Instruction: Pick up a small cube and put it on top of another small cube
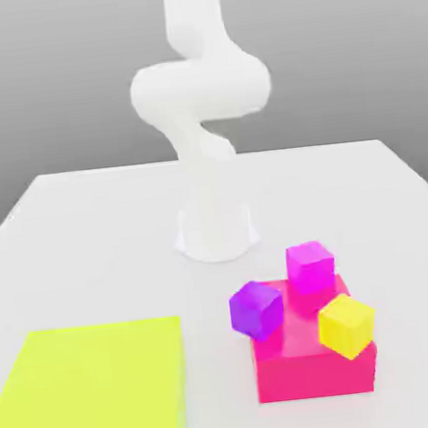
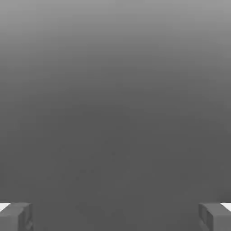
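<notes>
The gripper (image 2: 115,217) has its two fingers spread wide apart; well away from it, the small magenta cube (image 1: 311,267) is at the pink block's (image 1: 313,373) edge nearer the arm's base (image 1: 216,231), with the violet cube (image 1: 257,311) toward the exterior view's left and the yellow cube (image 1: 347,325) farther from the base than the magenta one

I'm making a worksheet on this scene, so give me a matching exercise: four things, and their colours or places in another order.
1. magenta cube
2. wide flat slab
3. block under the cubes
4. gripper

A. fingers apart
B. red-pink
C. on the block's top
D. yellow-green

Pairs: 1-C, 2-D, 3-B, 4-A
</notes>
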Controlling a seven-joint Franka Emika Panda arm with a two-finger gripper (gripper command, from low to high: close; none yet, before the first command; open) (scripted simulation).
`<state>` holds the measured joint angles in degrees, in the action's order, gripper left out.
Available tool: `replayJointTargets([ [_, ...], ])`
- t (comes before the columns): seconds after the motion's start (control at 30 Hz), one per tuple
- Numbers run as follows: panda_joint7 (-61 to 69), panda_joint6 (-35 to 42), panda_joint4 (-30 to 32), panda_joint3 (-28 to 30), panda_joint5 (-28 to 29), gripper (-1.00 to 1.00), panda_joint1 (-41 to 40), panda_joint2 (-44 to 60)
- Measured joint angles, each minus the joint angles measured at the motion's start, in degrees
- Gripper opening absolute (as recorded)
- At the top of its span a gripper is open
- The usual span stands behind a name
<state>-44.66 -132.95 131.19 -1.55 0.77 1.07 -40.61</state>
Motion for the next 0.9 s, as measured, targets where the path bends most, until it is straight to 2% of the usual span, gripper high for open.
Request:
replayJointTargets([
  [0.57, 6.6, -7.9, -4.0, -11.0, 7.2, 0.0, 8.0, 35.6],
  [0.9, 10.0, -12.5, -6.4, -14.5, 12.1, 0.0, 14.9, 56.5],
])
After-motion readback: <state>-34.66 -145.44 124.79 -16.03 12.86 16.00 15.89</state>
